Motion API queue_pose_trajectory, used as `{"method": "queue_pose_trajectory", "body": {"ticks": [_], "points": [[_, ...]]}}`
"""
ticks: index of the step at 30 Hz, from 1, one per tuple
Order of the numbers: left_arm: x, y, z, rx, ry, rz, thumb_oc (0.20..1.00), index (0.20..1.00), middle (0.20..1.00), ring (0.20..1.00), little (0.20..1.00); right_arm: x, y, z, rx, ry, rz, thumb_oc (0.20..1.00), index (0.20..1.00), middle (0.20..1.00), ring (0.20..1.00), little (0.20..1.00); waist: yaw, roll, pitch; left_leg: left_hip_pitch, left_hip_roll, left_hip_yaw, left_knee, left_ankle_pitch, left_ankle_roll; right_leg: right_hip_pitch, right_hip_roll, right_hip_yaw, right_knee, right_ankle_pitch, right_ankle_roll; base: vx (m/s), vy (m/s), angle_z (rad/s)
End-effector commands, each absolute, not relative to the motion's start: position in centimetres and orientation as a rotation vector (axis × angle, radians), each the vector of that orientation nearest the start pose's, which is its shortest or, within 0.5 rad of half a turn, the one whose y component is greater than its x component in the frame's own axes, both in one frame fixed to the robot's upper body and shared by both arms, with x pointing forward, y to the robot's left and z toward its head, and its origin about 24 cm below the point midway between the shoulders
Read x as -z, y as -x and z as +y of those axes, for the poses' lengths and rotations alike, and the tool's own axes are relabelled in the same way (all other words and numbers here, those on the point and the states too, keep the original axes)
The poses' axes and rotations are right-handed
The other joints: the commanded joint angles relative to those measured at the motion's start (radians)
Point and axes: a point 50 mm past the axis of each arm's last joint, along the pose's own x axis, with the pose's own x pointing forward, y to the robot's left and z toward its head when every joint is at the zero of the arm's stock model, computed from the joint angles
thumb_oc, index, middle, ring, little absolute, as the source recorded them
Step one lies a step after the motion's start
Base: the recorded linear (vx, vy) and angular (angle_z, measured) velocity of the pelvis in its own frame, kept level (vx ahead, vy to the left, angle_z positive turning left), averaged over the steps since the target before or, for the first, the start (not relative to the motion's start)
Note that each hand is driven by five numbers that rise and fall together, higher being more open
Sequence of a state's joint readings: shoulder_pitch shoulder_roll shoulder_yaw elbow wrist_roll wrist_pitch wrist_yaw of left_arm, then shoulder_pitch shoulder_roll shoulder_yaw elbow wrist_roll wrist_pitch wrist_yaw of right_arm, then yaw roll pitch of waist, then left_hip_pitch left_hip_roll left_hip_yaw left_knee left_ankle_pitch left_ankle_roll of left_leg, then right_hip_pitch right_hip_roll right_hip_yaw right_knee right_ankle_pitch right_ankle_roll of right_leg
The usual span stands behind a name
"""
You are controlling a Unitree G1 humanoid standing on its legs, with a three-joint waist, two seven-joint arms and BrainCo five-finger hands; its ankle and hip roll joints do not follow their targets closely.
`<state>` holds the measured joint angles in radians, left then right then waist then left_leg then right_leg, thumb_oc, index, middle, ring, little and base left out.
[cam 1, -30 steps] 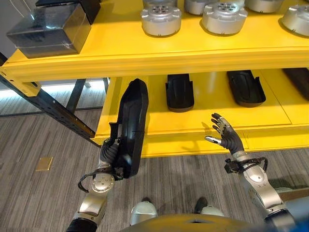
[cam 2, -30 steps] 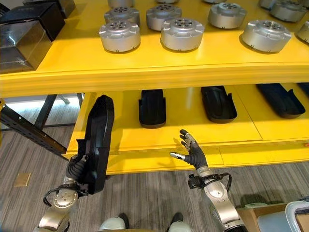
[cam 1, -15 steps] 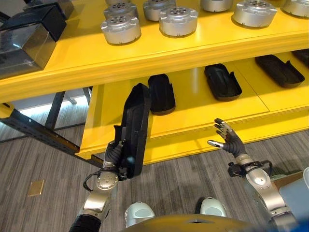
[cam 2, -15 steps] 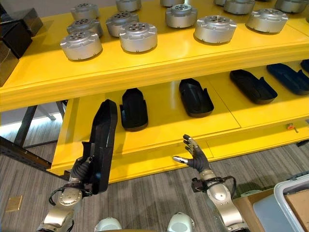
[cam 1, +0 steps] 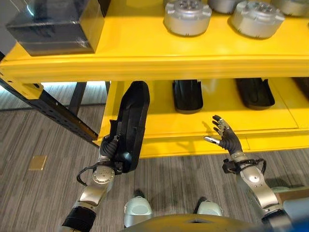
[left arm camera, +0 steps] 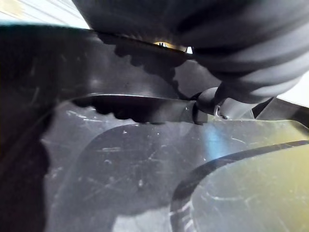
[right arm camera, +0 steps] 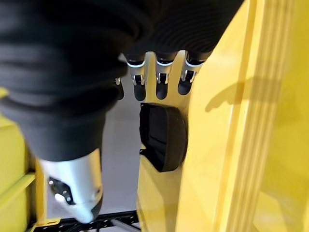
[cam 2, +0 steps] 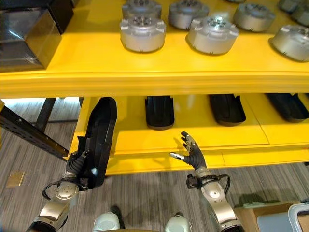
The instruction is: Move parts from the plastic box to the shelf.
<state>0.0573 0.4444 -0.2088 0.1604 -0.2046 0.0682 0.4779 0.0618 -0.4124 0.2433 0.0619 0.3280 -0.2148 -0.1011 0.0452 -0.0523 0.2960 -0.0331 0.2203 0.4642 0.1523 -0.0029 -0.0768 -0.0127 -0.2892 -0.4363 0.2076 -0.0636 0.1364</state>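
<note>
Shell (cam 1: 133, 123), long and black, upright in left hand (cam 1: 110, 150), gripped at its lower end with fingers (cam 1: 112, 143) curled round the edge. Its top end reaches just under the front lip of the upper shelf (cam 1: 145, 60), in front of the left part of the lower shelf (cam 1: 159, 128). Left wrist view: dark scratched shell surface (left arm camera: 120, 159) right up against the hand.

Right hand (cam 1: 226, 137) holds nothing, fingers (cam 1: 219, 126) spread and nearly straight, thumb out to the side, palm facing left, apart from the lower shelf's front edge. Well to the right of the shell.

Beyond the right fingers, on the lower shelf: black part (cam 1: 187, 95) lying flat, another black part (cam 1: 255, 93) further right. Right wrist view shows one black part (right arm camera: 161, 135) just past the fingertips, on the yellow surface.

Upper shelf, above both hands: round silver parts (cam 1: 187, 15) in rows, dark box (cam 1: 58, 26) at the left end above the left hand. Grey striped floor (cam 1: 43, 193) under both arms.
</note>
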Motion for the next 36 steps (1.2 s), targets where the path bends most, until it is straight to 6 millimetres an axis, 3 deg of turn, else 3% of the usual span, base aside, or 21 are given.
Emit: {"method": "queue_pose_trajectory", "body": {"ticks": [1,13,18,24,36], "points": [[-4.2,-24.5,22.5,-0.411,-0.286,0.024,0.200,0.200,0.200,0.200,0.200,-6.3,-23.8,-19.1,-0.077,0.084,-0.199,1.000,1.000,1.000,1.000,1.000,-0.005,0.017,0.021,0.013,0.015,-0.022,0.019,-0.033,0.003,0.003,0.072,-0.010,0.057,-0.075,0.004,-0.11,0.038,0.12],[-5.3,-25.2,23.7,-0.534,-0.324,-0.035,0.200,0.200,0.200,0.200,0.200,-8.1,-24.4,-18.6,-0.108,0.068,-0.272,1.000,1.000,1.000,1.000,1.000,0.004,-0.011,0.076,-0.070,0.065,-0.018,0.079,-0.025,-0.012,-0.027,0.055,-0.018,0.077,-0.075,0.005,-0.03,0.018,0.05],[-6.3,-27.3,23.5,-0.638,-0.292,-0.051,0.200,0.200,0.200,0.200,0.200,-8.7,-25.0,-17.8,-0.156,0.085,-0.286,1.000,1.000,1.000,1.000,1.000,-0.020,-0.020,0.106,-0.144,0.106,-0.024,0.167,-0.035,-0.019,-0.080,0.054,0.008,0.139,-0.087,-0.002,-0.02,0.036,-0.08],[-8.0,-29.8,24.1,-0.829,-0.391,-0.101,0.200,0.200,0.200,0.200,0.200,-9.8,-25.7,-17.1,-0.225,0.070,-0.302,1.000,1.000,1.000,1.000,1.000,-0.063,-0.031,0.141,-0.239,0.151,-0.031,0.279,-0.052,-0.024,-0.166,0.056,0.040,0.239,-0.113,-0.019,-0.03,0.046,-0.17],[-9.4,-31.3,27.3,-1.048,-0.471,-0.060,0.200,0.200,0.200,0.200,0.200,-12.7,-25.9,-18.4,-0.200,0.130,-0.383,1.000,1.000,1.000,1.000,1.000,-0.127,-0.015,0.197,-0.355,0.181,-0.025,0.394,-0.068,-0.022,-0.320,0.027,0.098,0.388,-0.147,-0.033,-0.02,0.089,-0.17]]}}
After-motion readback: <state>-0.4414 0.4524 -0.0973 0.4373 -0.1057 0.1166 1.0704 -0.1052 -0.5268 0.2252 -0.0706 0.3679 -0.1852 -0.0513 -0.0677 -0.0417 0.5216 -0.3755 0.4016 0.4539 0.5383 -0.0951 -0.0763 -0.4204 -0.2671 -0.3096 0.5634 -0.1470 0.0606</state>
